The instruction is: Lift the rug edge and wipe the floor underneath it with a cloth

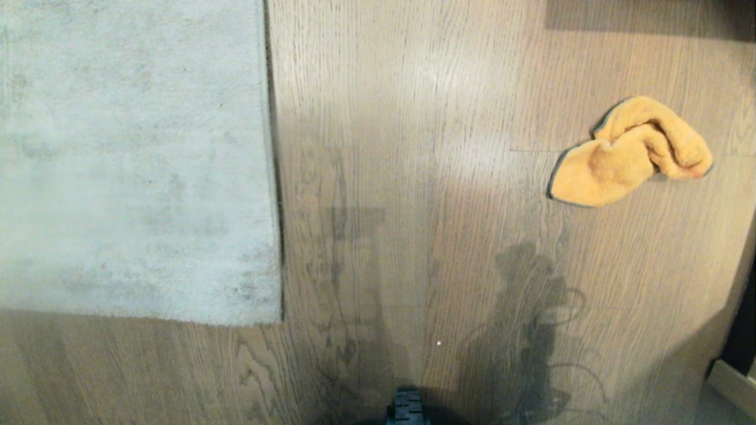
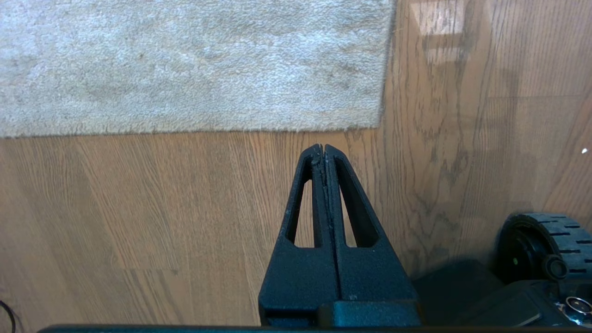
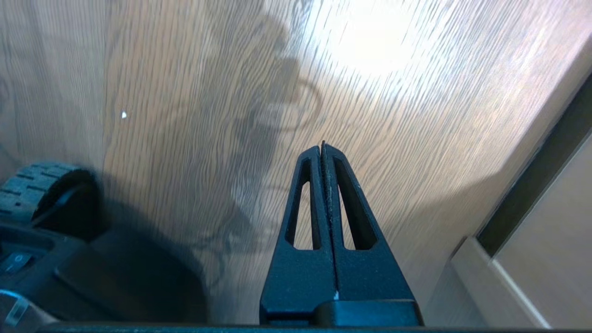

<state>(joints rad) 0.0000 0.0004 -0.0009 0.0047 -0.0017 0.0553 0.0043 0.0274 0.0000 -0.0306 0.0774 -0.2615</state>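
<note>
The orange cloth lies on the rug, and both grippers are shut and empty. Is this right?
Not quite. The head view shows the cloth on the bare floor, well apart from the rug. The left gripper and right gripper are indeed shut and empty.

The head camera looks steeply down on the light brown wood-plank floor (image 1: 413, 177), while both wrist cameras look along closed black fingers, nearer the floor, sharing its black ribbed wheel (image 1: 406, 407).

**Warm light, long shadows**

Soft glare pools on the light brown wood-plank floor (image 1: 449, 147) ahead of me. My own dark shadow falls across its near planks. My right wrist view is free of motion blur.
</note>
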